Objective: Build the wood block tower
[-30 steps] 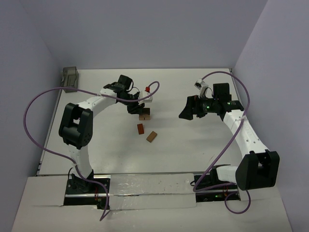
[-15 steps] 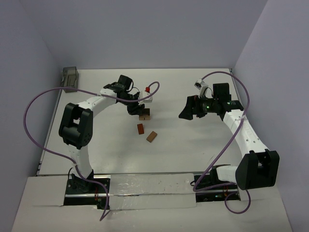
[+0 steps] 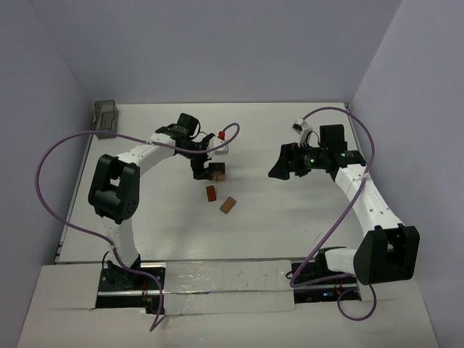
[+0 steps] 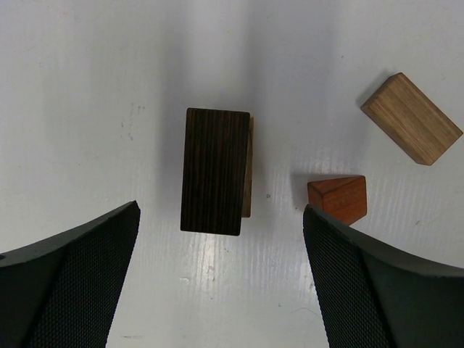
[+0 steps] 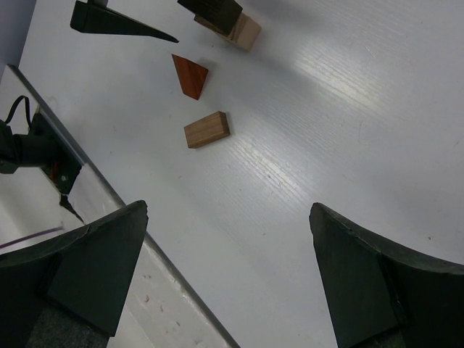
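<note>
The top block (image 4: 214,170) is dark brown with fine straight grain; the block beneath it (image 5: 245,30) is pale tan. The wedge (image 4: 338,198) is reddish-orange. The loose cuboid (image 4: 411,118) is light tan with streaked grain. The desk (image 3: 290,225) is white and faintly ribbed. The container (image 3: 106,114) at the far-left corner is grey.

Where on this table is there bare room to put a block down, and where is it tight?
Bare: the stretch between the two-block stack and the right hand, and the wide strip between the tan block and the arm bases. Crowded: around the left hand, where stack, wedge and tan block sit close together.
</note>
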You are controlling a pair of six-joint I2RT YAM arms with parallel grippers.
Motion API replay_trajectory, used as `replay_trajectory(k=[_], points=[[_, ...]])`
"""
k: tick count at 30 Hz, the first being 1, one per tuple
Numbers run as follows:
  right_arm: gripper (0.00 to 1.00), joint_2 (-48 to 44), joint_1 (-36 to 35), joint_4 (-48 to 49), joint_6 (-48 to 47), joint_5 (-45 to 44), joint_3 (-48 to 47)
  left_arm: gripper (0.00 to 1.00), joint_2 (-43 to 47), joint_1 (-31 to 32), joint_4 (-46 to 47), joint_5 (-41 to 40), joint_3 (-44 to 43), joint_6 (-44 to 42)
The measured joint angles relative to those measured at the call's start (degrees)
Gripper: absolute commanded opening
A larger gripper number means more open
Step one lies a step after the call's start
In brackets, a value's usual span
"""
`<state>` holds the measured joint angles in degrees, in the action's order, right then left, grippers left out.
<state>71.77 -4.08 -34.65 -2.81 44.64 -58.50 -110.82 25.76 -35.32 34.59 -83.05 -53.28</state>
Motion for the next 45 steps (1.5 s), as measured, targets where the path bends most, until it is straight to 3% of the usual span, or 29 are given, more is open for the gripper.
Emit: replay_trajectory(k=[7, 13, 18, 22, 25, 31, 34, 39, 45], points=[[1.0, 0.0, -0.22, 0.02, -0.04, -0.38, 0.0, 0.99, 2.38, -1.12, -3.8, 0.49, -1.85, 0.3], [1.0, -0.17, -5.1, 0.31, -3.44, -3.4, 0.03, 0.99, 11.11, -5.52, -5.86, 3.76, -5.4, 2.01], [1.0, -1.14, -14.74, -0.76, -16.33, -3.96, 0.13, 0.99, 20.76, -10.75, -7.85, 9.59, -4.43, 4.02], [1.0, 0.23, -20.02, -4.75, -33.95, -2.8, -0.4, 0.99, 25.04, -16.39, -14.08, 17.18, -2.83, 4.17], [0.98, 4.65, -22.39, -8.35, -46.17, -2.98, -2.71, 0.99, 26.48, -19.37, -18.7, 21.15, -0.42, 3.36], [0.93, 17.69, -28.13, -14.35, -65.78, -5.43, -10.44, 0.99, 32.22, -19.54, -20.94, 24.58, 8.54, 4.63], [0.89, 23.92, -30.62, -16.26, -71.8, -6.86, -14.06, 0.99, 36.56, -19.54, -20.3, 25.22, 11.69, 5.95], [0.71, 33.06, -33.29, -18.67, -77.11, -9.03, -20.28, 0.99, 39.14, -19.5, -20.07, 26.2, 12.35, 6.14], [0.64, 39.13, -34.83, -20.81, -80.67, -11.06, -25.66, 0.99, 39.16, -19.52, -19.25, 27.02, 13.69, 6.29]])
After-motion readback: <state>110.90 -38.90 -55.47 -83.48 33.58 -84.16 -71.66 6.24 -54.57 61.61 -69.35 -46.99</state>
